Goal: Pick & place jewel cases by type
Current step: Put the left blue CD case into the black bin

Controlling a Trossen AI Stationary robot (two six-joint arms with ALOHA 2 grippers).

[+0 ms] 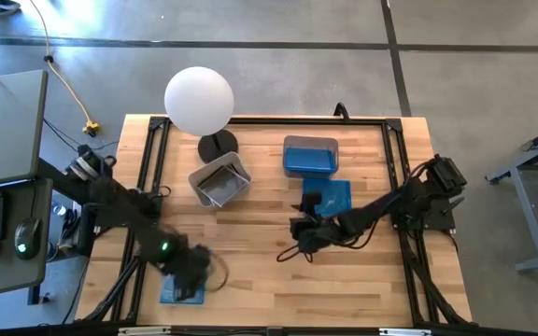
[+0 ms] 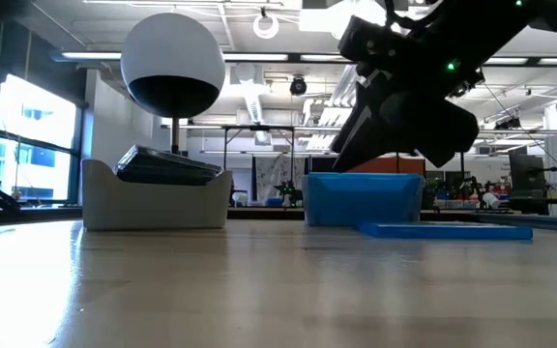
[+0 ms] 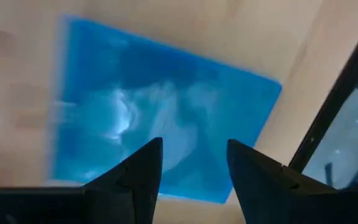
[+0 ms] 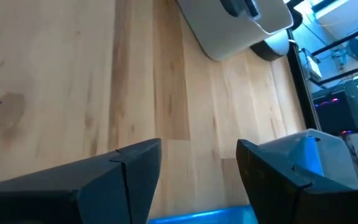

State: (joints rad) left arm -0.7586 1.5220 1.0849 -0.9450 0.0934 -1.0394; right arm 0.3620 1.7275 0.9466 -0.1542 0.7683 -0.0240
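Dark fingers of the left gripper point(image 3: 191, 180) stood apart with nothing between them, hanging over a blue case point(image 3: 160, 118) that lay flat on the wooden table point(image 1: 260, 280) at its near left corner, close beside the black frame rail. From above, that left gripper point(image 1: 191, 271) covered most of the blue case point(image 1: 177, 293), so only an edge of blue showed under it.

The right gripper point(image 4: 197, 174) also had its fingers spread and empty, held above bare boards near the middle of the table. From above, the right gripper point(image 1: 304, 231) sat just beside a second blue case point(image 1: 336, 196), which lay flat on the wood in front of the far tub. In the low view this second blue case point(image 2: 448, 230) showed as a thin slab on the table, with the right arm hanging dark above it.

Behind it stood a grey tub point(image 1: 310, 156) filled with blue, so at least one more blue case lay inside; how many I could not tell. To its left another grey tub point(image 1: 220, 179) sat tilted, and in the low view this grey tub point(image 2: 156, 198) held a stack of dark cases point(image 2: 167, 164) leaning against one wall and sticking out above the rim.

A white globe lamp point(image 1: 199, 101) on a black base stood at the far edge behind the tilted tub
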